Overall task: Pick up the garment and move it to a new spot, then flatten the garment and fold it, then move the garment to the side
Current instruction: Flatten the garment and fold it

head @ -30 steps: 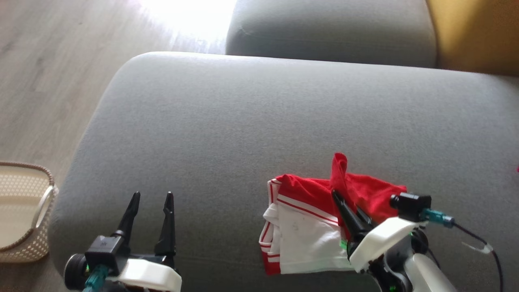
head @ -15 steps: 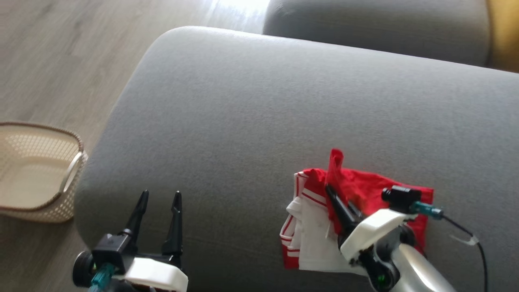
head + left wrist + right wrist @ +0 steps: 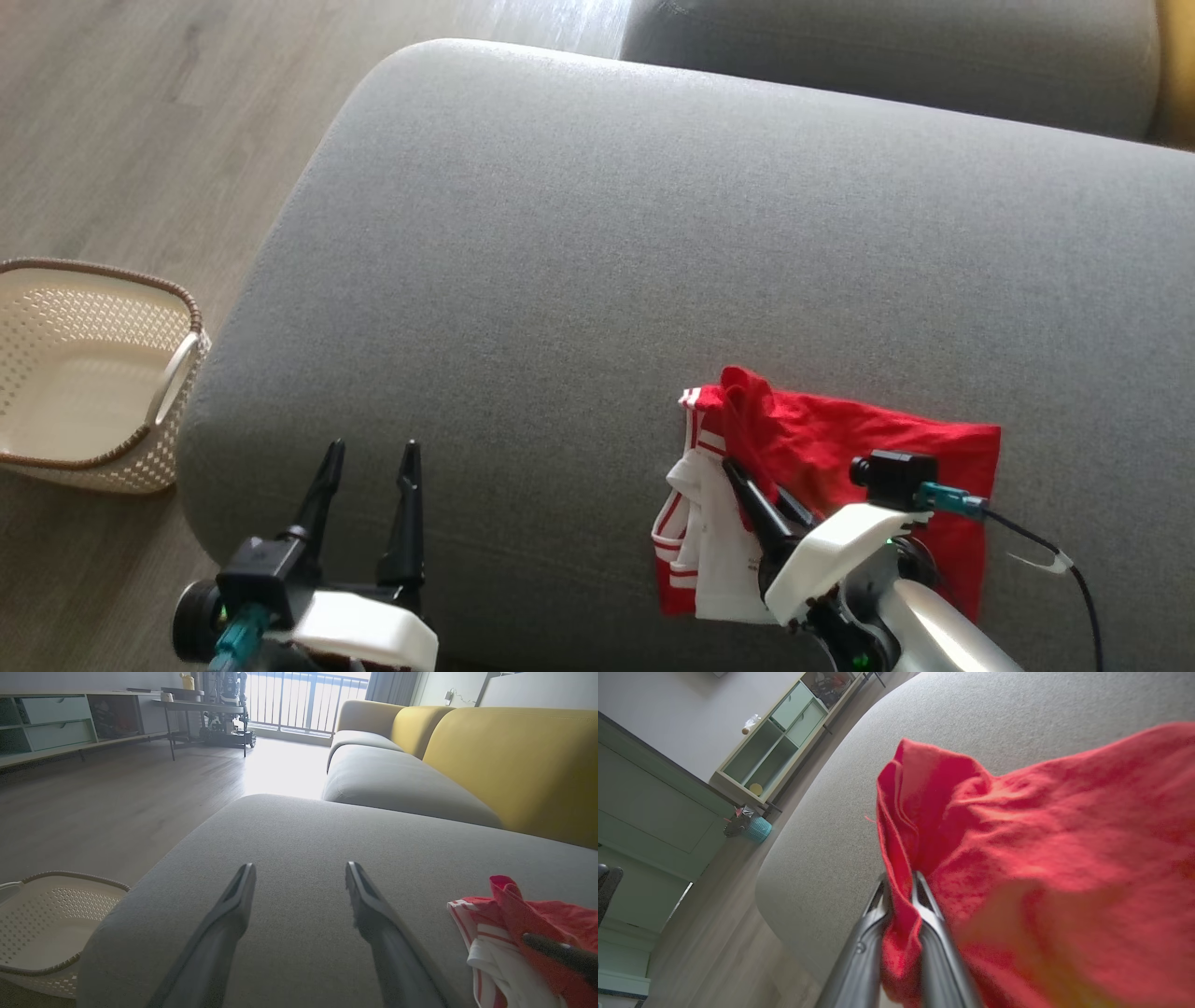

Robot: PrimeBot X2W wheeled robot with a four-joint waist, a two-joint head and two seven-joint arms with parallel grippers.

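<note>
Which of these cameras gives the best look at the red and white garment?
The head view: nearly the whole garment, red and white, lies on the grey cushion. The left wrist view catches part of it at its right edge. The right wrist view is a close-up of red cloth between the fingers of the right gripper.

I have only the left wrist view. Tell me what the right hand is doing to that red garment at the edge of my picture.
Observer: In the right wrist view, the right hand has its two fingers nearly together, with a red fold of the garment pinched between them.
Operator: Give me the garment's full spread.
Observer: In the head view, its red part lies flat on the grey cushion and reaches out to the robot's right, ending in a square corner. The white striped part is bunched on the left side.
</note>
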